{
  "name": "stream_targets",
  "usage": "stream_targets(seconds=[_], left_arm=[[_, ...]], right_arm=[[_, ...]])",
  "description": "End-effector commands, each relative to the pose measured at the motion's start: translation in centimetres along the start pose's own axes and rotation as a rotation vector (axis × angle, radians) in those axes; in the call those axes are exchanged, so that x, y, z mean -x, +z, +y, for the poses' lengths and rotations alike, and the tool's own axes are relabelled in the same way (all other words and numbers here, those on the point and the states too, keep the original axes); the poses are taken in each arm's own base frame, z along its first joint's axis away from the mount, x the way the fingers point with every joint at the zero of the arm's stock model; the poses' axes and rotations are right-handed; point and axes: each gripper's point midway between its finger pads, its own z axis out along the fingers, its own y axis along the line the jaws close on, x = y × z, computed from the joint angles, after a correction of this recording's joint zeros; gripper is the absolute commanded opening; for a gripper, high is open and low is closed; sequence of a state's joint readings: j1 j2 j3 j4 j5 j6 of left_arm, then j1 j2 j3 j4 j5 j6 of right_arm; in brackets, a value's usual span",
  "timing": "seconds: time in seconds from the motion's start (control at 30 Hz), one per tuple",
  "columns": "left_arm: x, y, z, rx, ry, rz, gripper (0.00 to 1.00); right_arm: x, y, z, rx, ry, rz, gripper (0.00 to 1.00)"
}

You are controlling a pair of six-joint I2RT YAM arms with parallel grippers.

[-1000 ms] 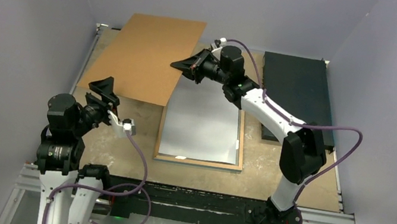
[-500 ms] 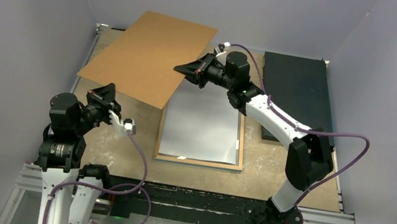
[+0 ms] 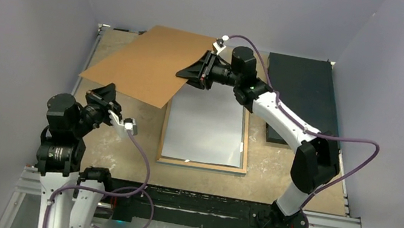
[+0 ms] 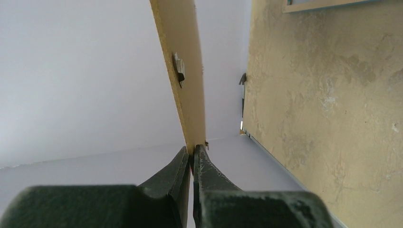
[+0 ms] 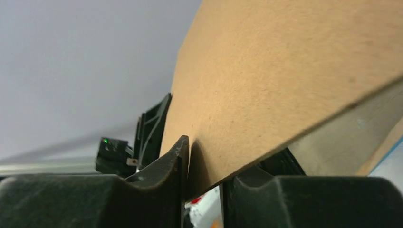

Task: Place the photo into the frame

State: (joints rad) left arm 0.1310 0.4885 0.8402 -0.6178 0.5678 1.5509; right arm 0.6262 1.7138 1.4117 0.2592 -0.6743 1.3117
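Note:
The frame [image 3: 202, 165] lies rear side up in the middle of the table, its tan-brown rim showing. Inside it lies the photo [image 3: 205, 127], only its plain pale back visible. A brown backing board [image 3: 146, 62] hangs tilted above the table's left half. My left gripper [image 3: 106, 94] is shut on its near edge; the board [image 4: 185, 57] runs edge-on from between the jaws [image 4: 193, 151]. My right gripper [image 3: 188, 75] straddles the board's right edge with jaws parted. In the right wrist view the board [image 5: 285, 71] rests against one finger [image 5: 176, 156], with a gap to the other.
A dark rectangular mat [image 3: 301, 93] lies at the back right of the table. A small metal clip [image 4: 179, 66] sticks out from the board's face. The bare tan table top [image 4: 332, 118] fills the right of the left wrist view. Grey walls close in three sides.
My left gripper has closed on the board's near edge. The board has swung and tilted, its far edge shifting right. My right gripper's jaws have just parted from their grip on the board.

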Motion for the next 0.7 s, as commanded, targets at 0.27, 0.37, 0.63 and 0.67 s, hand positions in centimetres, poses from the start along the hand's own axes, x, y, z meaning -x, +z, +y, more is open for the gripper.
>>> stream_targets(seconds=[0.27,0.37,0.63,0.67], left_arm=[[3.6,-1.2,4.3,0.042,0.071,-0.149,0.00],[3.5,-1.5,4.6,0.028,0.049,-0.133,0.00],[3.0,-2.0,4.3,0.015,0.034,-0.091,0.00],[3.0,-2.0,4.4,0.020,0.036,-0.086,0.00]], right_arm=[[-5.6,-1.5,1.1,0.089,-0.358,0.292,0.36],[-5.9,-1.7,0.1,0.074,-0.362,0.315,0.39],[-6.1,-2.2,-2.4,0.021,-0.340,0.326,0.53],[-6.0,-2.4,-2.7,0.012,-0.337,0.322,0.54]])
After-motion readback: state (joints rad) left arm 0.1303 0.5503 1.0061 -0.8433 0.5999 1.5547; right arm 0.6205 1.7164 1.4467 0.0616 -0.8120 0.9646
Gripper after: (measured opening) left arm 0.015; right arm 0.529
